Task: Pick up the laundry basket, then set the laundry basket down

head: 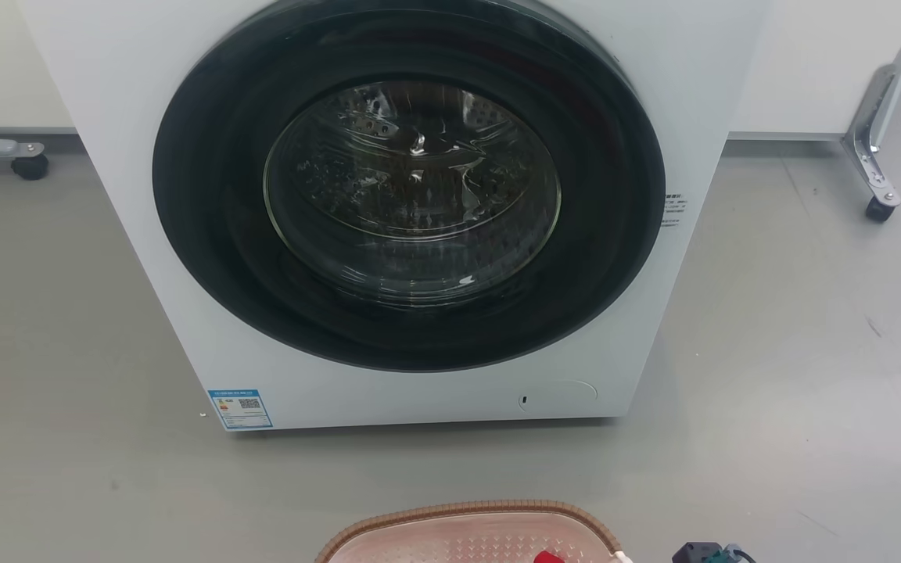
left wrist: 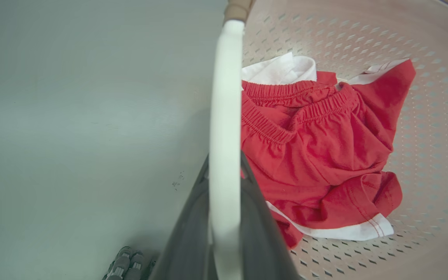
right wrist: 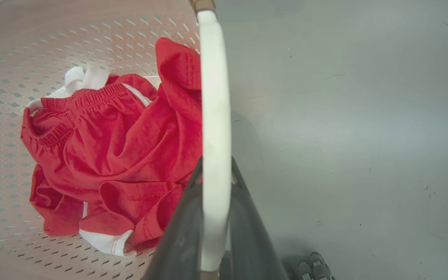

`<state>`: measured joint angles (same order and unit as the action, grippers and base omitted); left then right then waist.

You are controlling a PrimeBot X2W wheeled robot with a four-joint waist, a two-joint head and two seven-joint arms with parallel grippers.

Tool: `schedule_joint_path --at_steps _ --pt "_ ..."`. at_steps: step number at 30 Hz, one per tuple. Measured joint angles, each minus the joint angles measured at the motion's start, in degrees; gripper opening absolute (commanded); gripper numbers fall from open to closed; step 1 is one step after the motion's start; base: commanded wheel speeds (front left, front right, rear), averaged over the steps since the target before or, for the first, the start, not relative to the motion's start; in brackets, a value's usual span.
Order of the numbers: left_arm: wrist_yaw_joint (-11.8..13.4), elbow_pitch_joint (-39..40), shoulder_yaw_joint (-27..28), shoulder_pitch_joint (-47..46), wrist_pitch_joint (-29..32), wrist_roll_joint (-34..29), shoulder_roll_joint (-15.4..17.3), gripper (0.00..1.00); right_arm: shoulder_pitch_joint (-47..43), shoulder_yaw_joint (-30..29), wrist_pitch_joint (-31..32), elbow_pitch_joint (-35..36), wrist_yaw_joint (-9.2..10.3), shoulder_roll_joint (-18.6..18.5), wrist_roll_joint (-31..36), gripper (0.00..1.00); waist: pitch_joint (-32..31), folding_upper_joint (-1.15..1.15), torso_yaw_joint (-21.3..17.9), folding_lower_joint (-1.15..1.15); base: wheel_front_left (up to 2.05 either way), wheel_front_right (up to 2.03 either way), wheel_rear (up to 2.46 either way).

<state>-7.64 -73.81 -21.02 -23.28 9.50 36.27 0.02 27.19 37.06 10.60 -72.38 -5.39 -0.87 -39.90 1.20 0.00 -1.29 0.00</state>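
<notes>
**Basket upright before the washer, gripped by both handles**

The laundry basket is a pale pink-cream tub with perforated walls and a brown woven-look rim. It stands upright, near the front of the washer. Crumpled red-and-white clothes lie on its bottom. The left gripper pinches its white left handle, and the right gripper pinches its right handle. I cannot tell whether it touches the floor.

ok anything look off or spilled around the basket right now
Nothing stands out. The laundry basket looks intact, the red-and-white clothes lie crumpled inside it, and the left gripper and right gripper each close squarely on a white handle. The washer door is shut.
</notes>
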Motion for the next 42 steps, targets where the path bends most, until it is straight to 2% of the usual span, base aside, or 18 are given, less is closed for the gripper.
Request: schedule_joint_path --at_steps 34,42 --pt "1.36 2.26 -3.57 1.13 0.56 4.03 0.40 0.00 0.01 0.99 0.43 -0.07 0.00 -0.27 -1.03 0.00 0.36 0.00 -0.21 0.01 0.00 0.00 0.00" --pt "2.10 3.00 -3.94 0.64 0.20 5.19 0.45 0.00 1.47 1.04 -0.13 -0.02 0.10 -0.35 -1.10 0.00 2.50 0.00 -0.27 0.00 0.00 0.00 0.00"
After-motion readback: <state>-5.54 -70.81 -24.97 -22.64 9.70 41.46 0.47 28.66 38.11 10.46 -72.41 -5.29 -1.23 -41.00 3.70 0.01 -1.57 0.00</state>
